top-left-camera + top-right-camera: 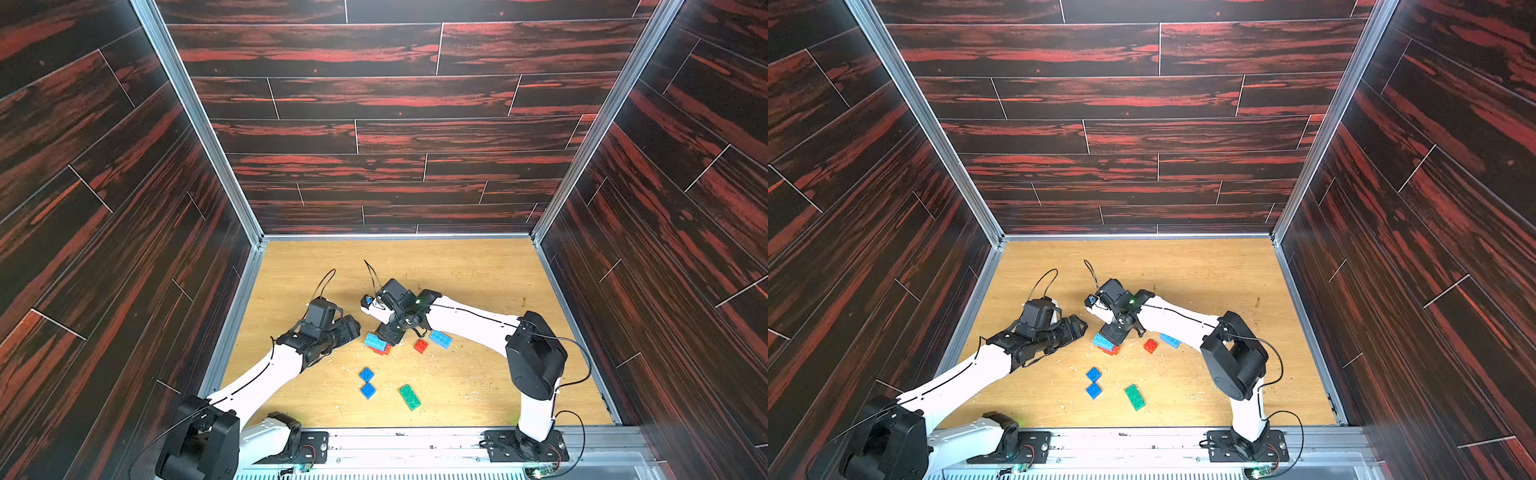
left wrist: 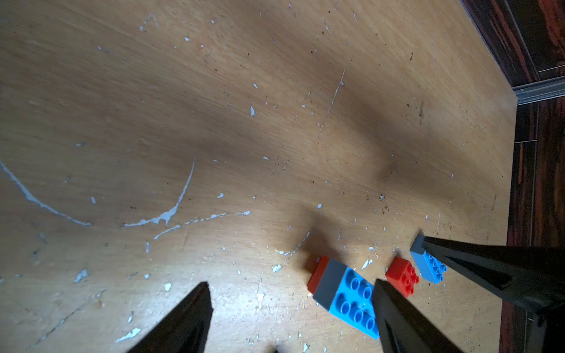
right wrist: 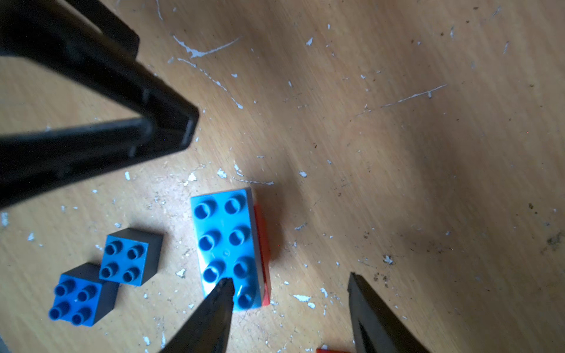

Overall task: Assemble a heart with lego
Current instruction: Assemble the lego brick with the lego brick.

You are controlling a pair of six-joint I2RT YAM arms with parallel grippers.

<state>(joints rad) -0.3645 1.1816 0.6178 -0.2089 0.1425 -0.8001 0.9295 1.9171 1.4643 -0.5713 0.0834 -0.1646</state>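
Observation:
The only joined lego is a long light blue brick [image 1: 375,341] [image 3: 227,244] stacked on a red-orange one [image 2: 318,273]; no heart shape shows in any view. My right gripper [image 1: 389,335] [image 3: 289,277] hovers open over this stack, one fingertip [image 3: 224,287] over the brick's end studs, the other above bare wood. My left gripper [image 1: 354,328] [image 2: 292,282] is open just left of the stack and holds nothing. Loose pieces lie around: a small red-orange brick [image 1: 420,345], a second light blue brick [image 1: 440,338], two dark blue squares [image 1: 366,374] [image 1: 368,390] and a green brick [image 1: 409,397].
The wooden floor [image 1: 478,282] is scratched and flecked with white chips. Dark panelled walls with aluminium rails [image 1: 557,291] close in three sides. Both arm bases [image 1: 523,444] sit on the front rail. The two grippers are close together over the stack.

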